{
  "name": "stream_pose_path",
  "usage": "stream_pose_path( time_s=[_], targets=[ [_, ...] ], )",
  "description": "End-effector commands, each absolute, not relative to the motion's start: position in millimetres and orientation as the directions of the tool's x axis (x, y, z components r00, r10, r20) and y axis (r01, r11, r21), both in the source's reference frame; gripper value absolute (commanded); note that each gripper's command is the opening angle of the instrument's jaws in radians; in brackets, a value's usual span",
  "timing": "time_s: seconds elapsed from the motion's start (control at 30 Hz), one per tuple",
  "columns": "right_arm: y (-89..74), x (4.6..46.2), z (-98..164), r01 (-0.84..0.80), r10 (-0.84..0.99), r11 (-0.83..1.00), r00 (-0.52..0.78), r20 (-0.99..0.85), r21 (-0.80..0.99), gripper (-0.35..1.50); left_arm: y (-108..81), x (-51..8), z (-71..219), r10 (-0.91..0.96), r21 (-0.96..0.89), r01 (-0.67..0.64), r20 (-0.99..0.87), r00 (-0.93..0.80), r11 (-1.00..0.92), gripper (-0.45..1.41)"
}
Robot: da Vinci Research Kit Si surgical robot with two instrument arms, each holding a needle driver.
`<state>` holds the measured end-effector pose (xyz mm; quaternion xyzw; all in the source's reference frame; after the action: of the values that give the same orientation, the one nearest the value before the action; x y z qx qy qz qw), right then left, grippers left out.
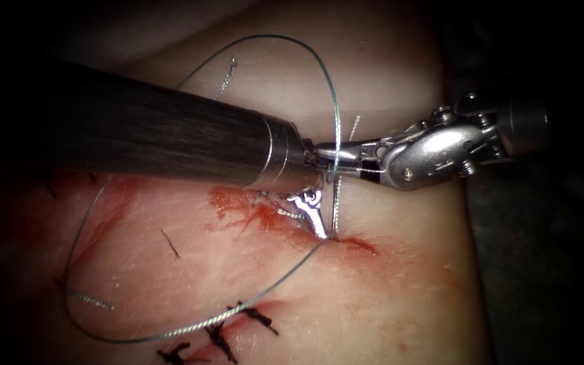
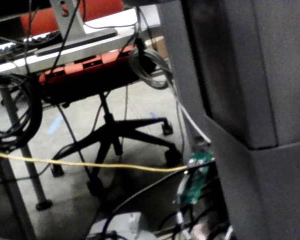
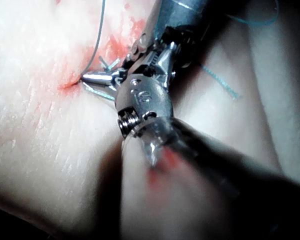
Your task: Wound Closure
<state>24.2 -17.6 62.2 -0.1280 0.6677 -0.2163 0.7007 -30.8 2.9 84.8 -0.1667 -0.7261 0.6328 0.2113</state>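
Lower frame: dark finished stitches (image 1: 219, 338) on the tissue (image 1: 407, 297). Centre: the left tool (image 1: 318, 226) points into the red-stained cut (image 1: 336, 240), jaws together, grip uncertain. Beyond, the right tool (image 1: 336, 157) clamps the looping thread (image 1: 170, 331). I cannot make out the needle; closure looks unfinished.

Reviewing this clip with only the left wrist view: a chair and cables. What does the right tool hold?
Observer: In the endoscope view the right tool has its jaws shut on the thread, above the cut.
Operator: And the left tool?
Observer: The left tool points down at the tissue where the thread enters, beside red fluid; what it holds, I cannot tell.
Operator: Stitches, needle?
Observer: Dark stitches lie lower left; the needle I cannot place.
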Motion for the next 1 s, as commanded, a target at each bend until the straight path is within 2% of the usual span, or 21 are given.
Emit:
stream_pose_path(
  time_s=[0.03, 0.33, 0.57, 1.0],
  targets=[
    [-17.7, 25.0, 62.4, 0.129, -0.479, 0.871, 0.014, -0.878, -0.474, -0.35, 2.6, -31.3, 85.3, 0.508, -0.990, -0.033, 0.099, -0.856, 0.138, -0.45],
    [-17.6, 24.8, 62.0, 0.141, -0.469, 0.874, -0.001, -0.883, -0.464, -0.35, 1.8, -32.0, 85.2, 0.497, -0.988, -0.072, 0.130, -0.858, 0.135, -0.45],
    [-17.3, 24.6, 61.8, 0.123, -0.438, 0.892, -0.012, -0.899, -0.436, -0.35, 1.4, -32.2, 84.7, 0.499, -0.977, -0.049, 0.149, -0.854, 0.208, -0.45],
    [-16.0, 24.5, 62.1, 0.061, -0.382, 0.922, -0.019, -0.924, -0.382, -0.35, 2.3, -31.9, 84.3, 0.497, -0.974, -0.042, 0.150, -0.855, 0.221, -0.45]
  ],
)
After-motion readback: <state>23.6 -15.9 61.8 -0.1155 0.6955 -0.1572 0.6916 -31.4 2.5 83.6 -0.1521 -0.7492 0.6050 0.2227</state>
